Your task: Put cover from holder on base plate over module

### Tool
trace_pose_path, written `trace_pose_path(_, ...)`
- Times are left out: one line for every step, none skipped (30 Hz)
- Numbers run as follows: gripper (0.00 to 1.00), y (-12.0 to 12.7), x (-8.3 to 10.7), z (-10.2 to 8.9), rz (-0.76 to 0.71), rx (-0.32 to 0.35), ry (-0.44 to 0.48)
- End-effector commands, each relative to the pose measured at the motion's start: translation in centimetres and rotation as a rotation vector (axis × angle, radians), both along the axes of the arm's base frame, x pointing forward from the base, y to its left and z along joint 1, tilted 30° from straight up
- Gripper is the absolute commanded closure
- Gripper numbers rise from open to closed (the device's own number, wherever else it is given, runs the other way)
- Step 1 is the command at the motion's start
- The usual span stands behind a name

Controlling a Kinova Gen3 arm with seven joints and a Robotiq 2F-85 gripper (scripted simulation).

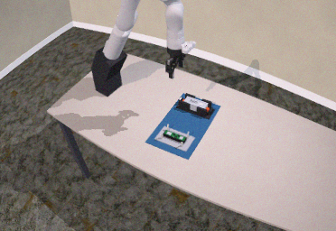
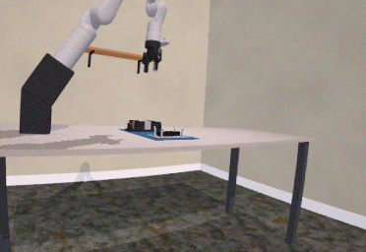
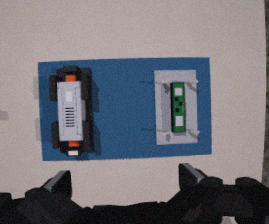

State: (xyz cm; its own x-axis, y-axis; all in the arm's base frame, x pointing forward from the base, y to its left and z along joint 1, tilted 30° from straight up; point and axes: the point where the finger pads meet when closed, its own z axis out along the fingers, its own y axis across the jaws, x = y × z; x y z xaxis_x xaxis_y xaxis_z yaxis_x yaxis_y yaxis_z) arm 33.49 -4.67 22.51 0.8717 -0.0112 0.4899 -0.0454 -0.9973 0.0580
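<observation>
Nearest you sits the cover in its holder; farther, the green module (image 1: pixel 175 135) rests on its base plate (image 1: pixel 159 137). High above, your gripper (image 1: pixel 171 73) hangs wide, empty. You're approaching: descend, straddle the cover, pinch lightly.

Beige walls (image 2: pixel 275 75) are meeting at a corner, with a white skirting (image 1: pixel 253 70) running along their foot. A mottled grey-green carpet (image 1: pixel 32 114) is covering the floor. The pale bench (image 1: pixel 253 159) is standing on dark legs (image 2: pixel 296 193), with soft shadows lying across it. An orange shelf (image 2: pixel 115 53) is hanging on the wall.
</observation>
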Motion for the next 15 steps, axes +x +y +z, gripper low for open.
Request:
trace_pose_path(0.0, 0.6, 0.8, -0.7, -0.002, -0.001, -0.003)
trace_pose_path(0.0, 0.8, 1.1, -1.0, -0.005, -0.001, -0.004)
trace_pose_path(0.0, 1.1, 1.5, -1.4, -0.007, -0.002, -0.005)
trace_pose_path(0.0, 1.4, 1.9, -1.8, -0.009, -0.002, -0.006)
trace_pose_path(0.0, 1.7, 2.3, -2.1, -0.012, -0.002, -0.007)
trace_pose_path(0.0, 1.9, 2.7, -2.5, -0.014, -0.003, -0.008)
trace_pose_path(0.0, 2.2, 3.1, -2.9, -0.016, -0.003, -0.009)
trace_pose_path(0.0, 2.5, 3.5, -3.2, -0.018, -0.004, -0.01)
trace_pose_path(0.0, 2.8, 3.8, -3.6, -0.021, -0.004, -0.011)
trace_pose_path(0.0, 2.8, 3.8, -3.6, -0.021, -0.004, -0.011)
trace_pose_path(0.0, 2.8, 3.8, -3.6, -0.021, -0.004, -0.011)
trace_pose_path(0.0, 2.8, 3.8, -3.6, -0.021, -0.004, -0.011)
trace_pose_path(0.0, 2.8, 3.8, -3.6, -0.021, -0.004, -0.011)
trace_pose_path(0.0, 2.8, 3.8, -3.6, -0.021, -0.004, -0.011)
trace_pose_path(0.0, 2.8, 3.8, -3.6, -0.021, -0.004, -0.011)
